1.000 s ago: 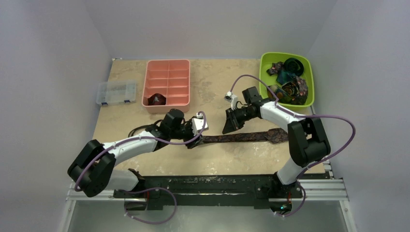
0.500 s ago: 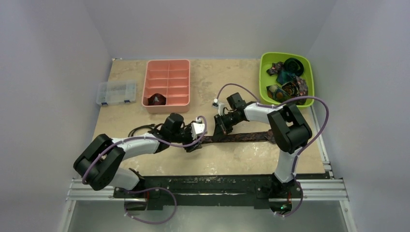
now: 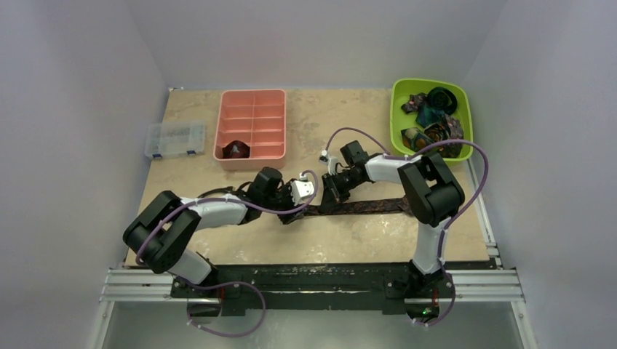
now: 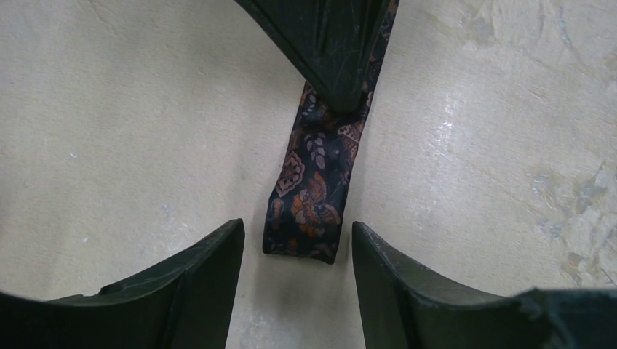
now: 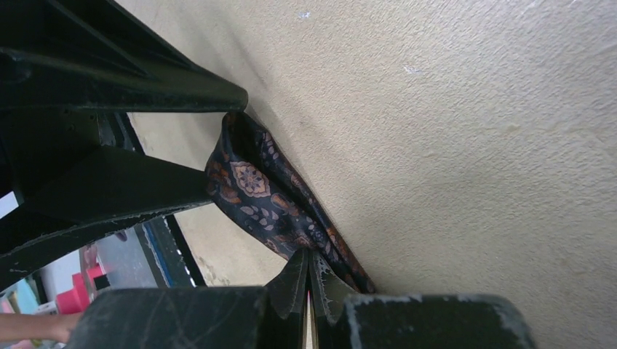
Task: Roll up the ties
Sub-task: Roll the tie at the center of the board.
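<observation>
**Risks.** The right end effector (image 5: 309,270) has its tips pressed together on a raised fold of the tie (image 5: 265,193), a short way in from the narrow end. The cloth is thin and looks slick, so the pinch may catch only the upper layer, or slide off under any pull. The left end effector (image 4: 297,234) stands spread with one tip on either side of that narrow end, low over the worktop (image 4: 109,109) and gripping nothing. Closing as placed, it could squeeze the strip sideways into a crease rather than start a clean first turn. Both end effectors sit close together at lower centre of the overhead view, so finger-to-finger contact is a credible fault. The long remainder trails toward the right of that frame. It may drag or twist during rolling and give a loose, skewed coil.

**Materials.** The tie is a flat, narrow woven strip, dark with orange paisley and leaf motifs. It is faintly glossy and has a squared, hemmed end. The worktop is matte beige, mottled and finely pitted. The fingers (image 4: 196,291) are black hard plastic, scuffed, tapering to blunt tips. At upper left of centre, a rigid pink tray (image 3: 251,93) is divided into compartments and holds one rolled tie (image 3: 236,150) in its lower-left cell. At upper right, a lime-green bin (image 3: 396,109) holds further ties (image 3: 434,120).
</observation>
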Available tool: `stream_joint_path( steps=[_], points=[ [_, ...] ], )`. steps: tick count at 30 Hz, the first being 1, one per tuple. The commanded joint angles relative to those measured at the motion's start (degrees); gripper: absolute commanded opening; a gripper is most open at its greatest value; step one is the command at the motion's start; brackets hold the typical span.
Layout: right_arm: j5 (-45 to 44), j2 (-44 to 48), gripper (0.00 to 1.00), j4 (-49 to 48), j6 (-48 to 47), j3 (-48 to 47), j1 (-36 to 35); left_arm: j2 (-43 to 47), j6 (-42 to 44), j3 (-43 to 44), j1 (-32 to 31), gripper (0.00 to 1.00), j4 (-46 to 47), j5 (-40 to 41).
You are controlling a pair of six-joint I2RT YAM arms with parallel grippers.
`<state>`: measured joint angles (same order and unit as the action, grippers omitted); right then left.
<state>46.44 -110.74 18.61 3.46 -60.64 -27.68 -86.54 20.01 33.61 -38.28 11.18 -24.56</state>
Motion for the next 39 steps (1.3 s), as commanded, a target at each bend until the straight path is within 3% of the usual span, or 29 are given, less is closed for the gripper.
stream_joint_path(
  steps=[1, 8, 15, 23, 26, 34, 39],
  points=[
    [-3.5, -0.6, 0.00, 0.0, -2.5, -0.4, -0.1, 1.6, -0.4, 1.2, 0.1, 0.57, 1.9, 0.6],
    [-4.1, -0.9, 0.00, -0.3, -2.7, -0.9, -0.1, 2.1, 3.3, 2.0, 0.1, 0.60, -3.1, -5.4],
    [-4.5, -1.5, 0.00, 0.3, -3.1, -0.9, -0.1, -1.6, 2.5, 4.6, 0.1, 0.51, -3.1, -5.6],
    [-5.1, -1.2, 0.00, 1.5, -6.1, -0.4, -0.1, -3.3, -3.1, 4.4, 0.3, 0.61, -1.0, -1.5],
    [-5.6, -1.1, 0.00, 1.8, -6.6, -0.1, 0.0, -2.5, -3.8, 1.8, 0.5, 0.63, 3.3, -4.1],
    [-5.7, -1.1, 0.00, 2.3, -6.9, 0.3, 0.0, -2.1, -3.4, 0.4, 0.9, 0.49, 4.8, -11.9],
    [-6.0, -1.0, 0.00, 2.4, -6.8, 0.0, 0.0, -0.9, -4.5, 0.1, 1.0, 0.48, 3.9, -10.2]
  ],
)
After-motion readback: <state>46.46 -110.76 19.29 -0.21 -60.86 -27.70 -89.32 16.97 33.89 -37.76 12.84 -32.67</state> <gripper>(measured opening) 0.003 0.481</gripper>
